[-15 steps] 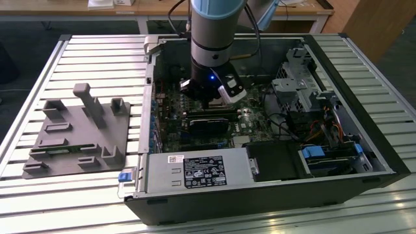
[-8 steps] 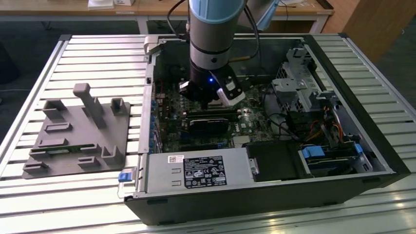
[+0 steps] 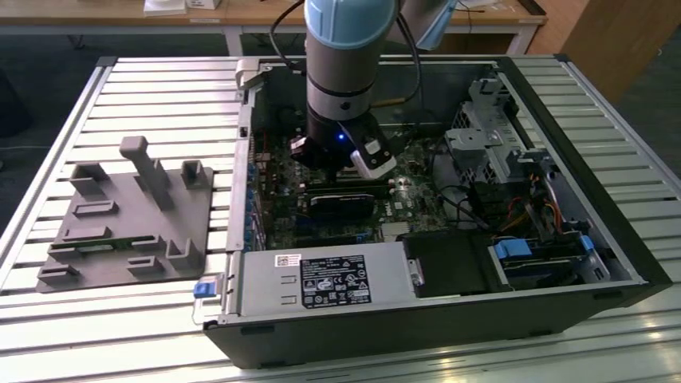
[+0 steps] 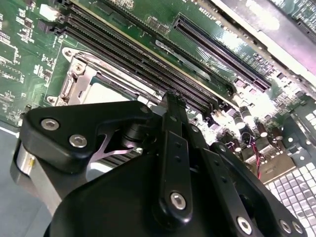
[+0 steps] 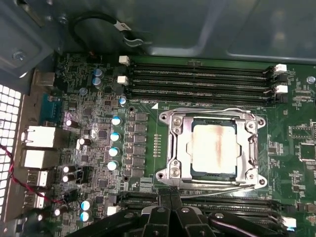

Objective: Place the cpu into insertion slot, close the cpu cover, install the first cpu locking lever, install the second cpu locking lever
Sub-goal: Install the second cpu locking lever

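The cpu lies flat in the insertion slot, its silver-grey top marked with a dull smear. Around it the silver cpu cover is folded down. One thin wire lever runs along the cover's edge by the memory slots, and another wire lever runs along the opposite edge; whether they are latched I cannot tell. My gripper hovers just off that second edge, shut with nothing in it. In the second wrist view its black fingers stand above the socket's corner. The exterior view has the gripper low inside the computer case.
Long black memory slots flank the socket on both sides. Capacitors and rear ports sit beside it. In the exterior view a black card, power supply and drive bays crowd the case; a grey fixture lies on the table.
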Controlling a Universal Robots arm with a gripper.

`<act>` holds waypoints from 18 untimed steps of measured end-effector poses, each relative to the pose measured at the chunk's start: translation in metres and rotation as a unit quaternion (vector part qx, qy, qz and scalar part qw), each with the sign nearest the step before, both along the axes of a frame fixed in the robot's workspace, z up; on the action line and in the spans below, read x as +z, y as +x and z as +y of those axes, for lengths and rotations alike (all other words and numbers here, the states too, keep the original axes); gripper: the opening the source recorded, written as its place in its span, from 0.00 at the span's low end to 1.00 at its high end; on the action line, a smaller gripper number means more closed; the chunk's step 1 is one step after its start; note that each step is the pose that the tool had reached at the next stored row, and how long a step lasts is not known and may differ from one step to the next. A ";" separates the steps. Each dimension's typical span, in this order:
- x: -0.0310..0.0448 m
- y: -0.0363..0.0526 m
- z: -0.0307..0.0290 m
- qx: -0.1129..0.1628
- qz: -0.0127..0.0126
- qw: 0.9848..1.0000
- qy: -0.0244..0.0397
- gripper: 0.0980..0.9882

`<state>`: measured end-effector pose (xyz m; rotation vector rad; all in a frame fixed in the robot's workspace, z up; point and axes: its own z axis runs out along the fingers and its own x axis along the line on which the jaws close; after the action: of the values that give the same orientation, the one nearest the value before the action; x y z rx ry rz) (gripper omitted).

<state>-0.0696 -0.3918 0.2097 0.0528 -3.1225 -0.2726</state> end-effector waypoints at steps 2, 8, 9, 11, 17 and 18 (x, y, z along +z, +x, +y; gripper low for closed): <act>-0.0019 -0.0001 0.0000 -0.001 0.000 1.000 0.003 0.01; -0.0060 -0.0006 -0.0002 -0.002 0.000 1.000 0.014 0.01; -0.0065 -0.0007 -0.0003 -0.002 0.000 1.000 0.016 0.01; -0.0076 -0.0009 -0.0002 -0.002 0.000 1.000 0.019 0.01; -0.0112 -0.0016 -0.0003 -0.002 0.000 1.000 0.021 0.01; -0.0120 -0.0017 -0.0003 -0.002 0.000 1.000 0.022 0.01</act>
<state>-0.0713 -0.3921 0.1978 0.0477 -3.1170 -0.3407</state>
